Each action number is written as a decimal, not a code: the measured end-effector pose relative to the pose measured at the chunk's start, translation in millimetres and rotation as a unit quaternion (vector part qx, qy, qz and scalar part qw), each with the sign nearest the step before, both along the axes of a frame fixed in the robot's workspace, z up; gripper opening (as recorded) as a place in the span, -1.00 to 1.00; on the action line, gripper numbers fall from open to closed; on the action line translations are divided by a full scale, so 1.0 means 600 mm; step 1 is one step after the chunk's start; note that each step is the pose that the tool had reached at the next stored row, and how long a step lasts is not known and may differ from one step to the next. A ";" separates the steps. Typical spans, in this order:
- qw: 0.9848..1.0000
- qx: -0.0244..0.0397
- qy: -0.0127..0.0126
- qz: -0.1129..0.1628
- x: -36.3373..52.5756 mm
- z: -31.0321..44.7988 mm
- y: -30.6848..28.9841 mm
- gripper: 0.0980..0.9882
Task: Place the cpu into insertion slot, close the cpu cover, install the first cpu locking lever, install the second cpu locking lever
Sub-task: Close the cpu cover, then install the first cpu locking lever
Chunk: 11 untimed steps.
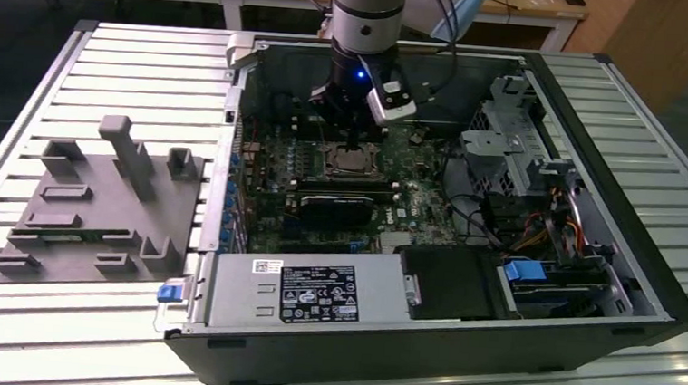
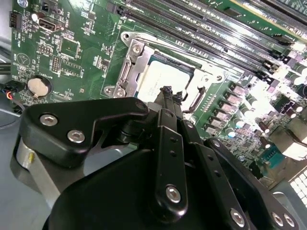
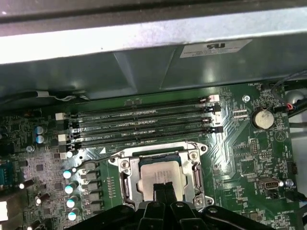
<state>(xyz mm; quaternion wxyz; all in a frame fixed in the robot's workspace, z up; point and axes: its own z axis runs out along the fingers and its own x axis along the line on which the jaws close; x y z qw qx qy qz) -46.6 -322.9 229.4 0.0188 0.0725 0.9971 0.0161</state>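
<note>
Your open computer case (image 1: 430,348) lies on its side with the green motherboard (image 1: 430,208) facing up. Your arm (image 1: 367,12) reaches down into it. The gripper (image 3: 163,188) is over the socket, fingers pinched together with nothing between them; I can't tell if the tips touch. The cpu cover (image 3: 125,178) lies flat, framing the cpu (image 3: 158,171), which is seated in the insertion slot (image 2: 172,61).

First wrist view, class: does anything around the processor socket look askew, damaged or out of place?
Nothing stands out. The dull silver square cpu sits level, squarely framed by the thin silvery metal cpu cover.
</note>
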 end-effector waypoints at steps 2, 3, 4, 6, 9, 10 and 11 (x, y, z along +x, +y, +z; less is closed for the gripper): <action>1.000 0.000 0.000 0.000 0.000 0.003 0.0000 -0.99; 1.000 0.000 0.000 0.000 0.000 0.006 0.0001 -0.99; 1.000 0.000 0.000 0.000 0.000 0.008 0.0001 -0.99; 1.000 0.000 -0.001 0.000 0.000 0.011 0.0002 -0.99; 1.000 0.000 -0.001 0.000 0.000 0.011 0.0002 -0.99; 1.000 0.000 -0.001 0.000 0.000 0.011 0.0001 -0.99; 1.000 0.000 -0.001 0.000 0.000 0.012 0.0001 -0.99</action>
